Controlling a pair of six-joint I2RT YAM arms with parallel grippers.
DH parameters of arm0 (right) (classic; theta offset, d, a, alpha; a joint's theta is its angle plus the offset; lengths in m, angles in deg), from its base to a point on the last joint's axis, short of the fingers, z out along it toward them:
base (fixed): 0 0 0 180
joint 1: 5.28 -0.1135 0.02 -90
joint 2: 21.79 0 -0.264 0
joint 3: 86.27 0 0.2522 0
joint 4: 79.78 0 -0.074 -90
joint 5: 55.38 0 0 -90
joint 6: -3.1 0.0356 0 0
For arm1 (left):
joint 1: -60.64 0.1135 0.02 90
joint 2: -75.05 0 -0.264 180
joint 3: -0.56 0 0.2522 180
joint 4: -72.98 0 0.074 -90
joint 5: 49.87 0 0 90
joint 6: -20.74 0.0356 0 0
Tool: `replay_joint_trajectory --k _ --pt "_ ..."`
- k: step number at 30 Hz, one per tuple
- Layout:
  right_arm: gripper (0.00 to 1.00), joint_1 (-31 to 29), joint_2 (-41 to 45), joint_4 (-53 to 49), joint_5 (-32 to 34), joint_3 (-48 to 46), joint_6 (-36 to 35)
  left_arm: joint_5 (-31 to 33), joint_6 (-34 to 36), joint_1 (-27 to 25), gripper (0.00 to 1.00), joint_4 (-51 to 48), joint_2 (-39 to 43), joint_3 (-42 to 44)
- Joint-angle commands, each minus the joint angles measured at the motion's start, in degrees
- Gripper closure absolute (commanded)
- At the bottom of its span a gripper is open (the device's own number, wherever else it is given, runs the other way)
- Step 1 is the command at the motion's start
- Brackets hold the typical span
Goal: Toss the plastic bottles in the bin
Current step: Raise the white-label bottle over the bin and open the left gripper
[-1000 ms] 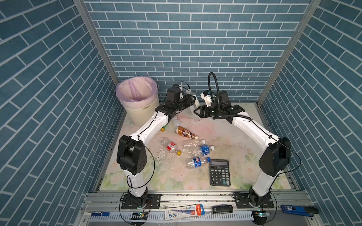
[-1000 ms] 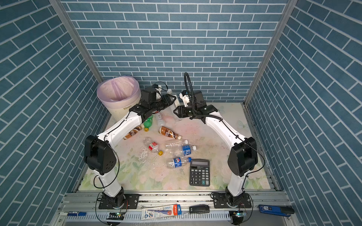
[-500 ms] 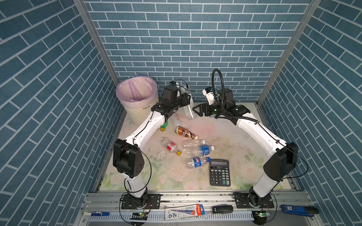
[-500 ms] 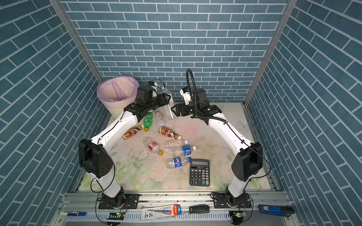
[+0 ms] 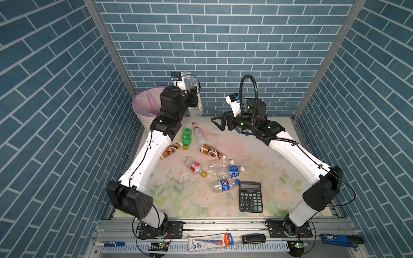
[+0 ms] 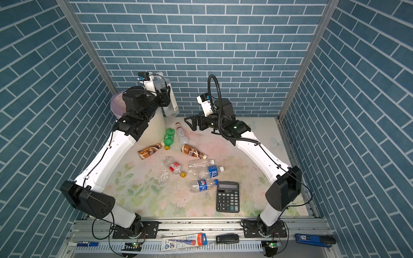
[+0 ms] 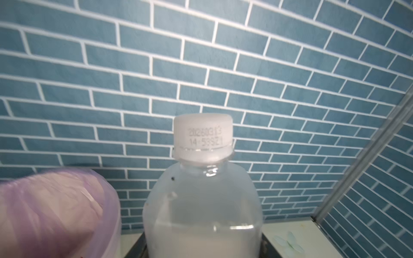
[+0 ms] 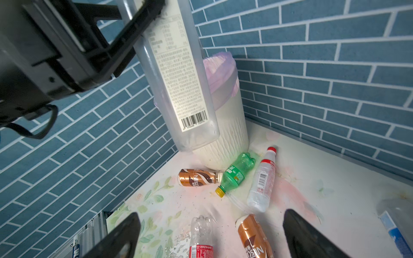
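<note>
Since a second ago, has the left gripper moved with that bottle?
Yes. Judged against the bin in a top view, the left gripper has risen and swung toward its rim, carrying the frosted bottle cap up, not yet over the opening.

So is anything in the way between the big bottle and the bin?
Nothing visible. The left gripper holds the white-capped bottle up beside the bin, whose lilac-lined mouth is open.
</note>
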Motion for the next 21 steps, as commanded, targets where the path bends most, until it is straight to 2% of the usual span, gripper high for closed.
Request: replay_joint_trajectory --k 1,9,14,18,21 --pt "0.01 -1.6 -2.1 4.3 -0.7 7.1 -2.1 3.4 6.6 2.3 0.67 8.3 3.0 0.6" --pt "0.01 -4.3 -8.8 1.3 -2.0 19.9 -3.9 3.1 15.2 6.3 0.66 19.8 6.3 -0.5" --pt "0.01 -4.9 -11.2 0.6 -2.4 23.0 -4.1 2.4 18.6 8.0 0.66 23.8 6.5 -4.0" --pt "0.01 -5.1 -12.5 0.1 -1.9 23.5 -4.1 0.4 15.8 12.1 0.64 17.3 2.7 -10.3" --pt "0.01 -4.9 -13.5 -0.5 -1.9 23.8 -4.1 0.5 10.6 16.4 0.64 12.5 -1.8 -12.0"
